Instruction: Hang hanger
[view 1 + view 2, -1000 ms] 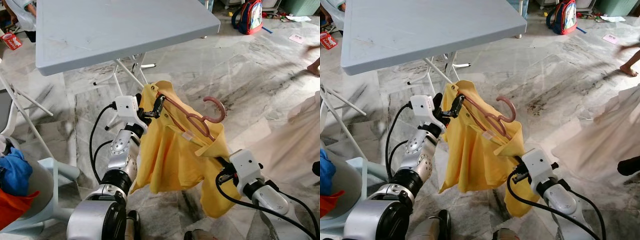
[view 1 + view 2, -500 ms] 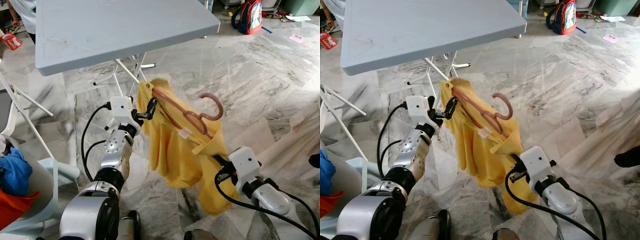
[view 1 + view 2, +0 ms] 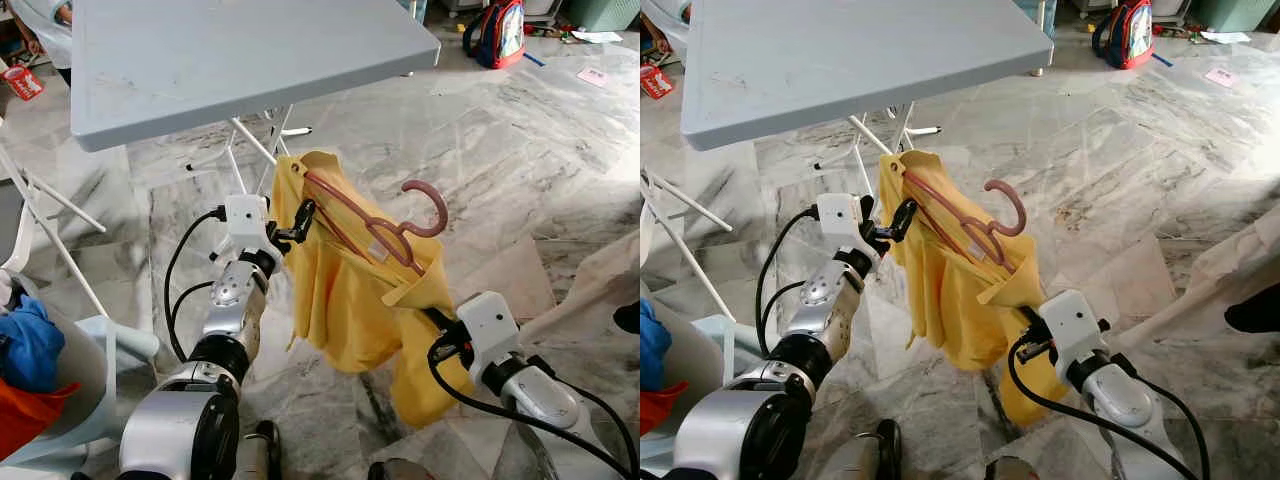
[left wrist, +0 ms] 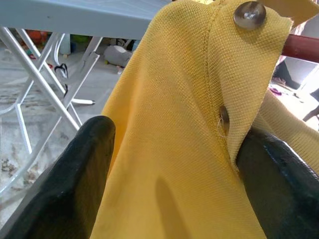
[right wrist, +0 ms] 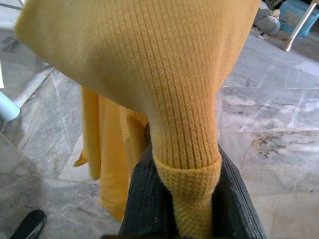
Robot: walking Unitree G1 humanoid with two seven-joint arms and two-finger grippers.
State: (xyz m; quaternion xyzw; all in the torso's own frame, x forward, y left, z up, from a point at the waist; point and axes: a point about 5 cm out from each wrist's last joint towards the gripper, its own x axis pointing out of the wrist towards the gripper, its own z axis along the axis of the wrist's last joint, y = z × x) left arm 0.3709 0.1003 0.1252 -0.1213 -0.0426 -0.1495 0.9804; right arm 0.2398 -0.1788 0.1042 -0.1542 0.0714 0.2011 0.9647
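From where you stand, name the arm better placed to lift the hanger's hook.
Left. The left gripper is open around the yellow shirt by the pink hanger's raised end; the right gripper pinches a low fold.

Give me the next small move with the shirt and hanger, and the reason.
Probably lift both arms together, keeping the hanger level. The left gripper is open and the right gripper pinches the yellow shirt stretched between them, the hook points up free, and I see no rail nearby to hang it on.
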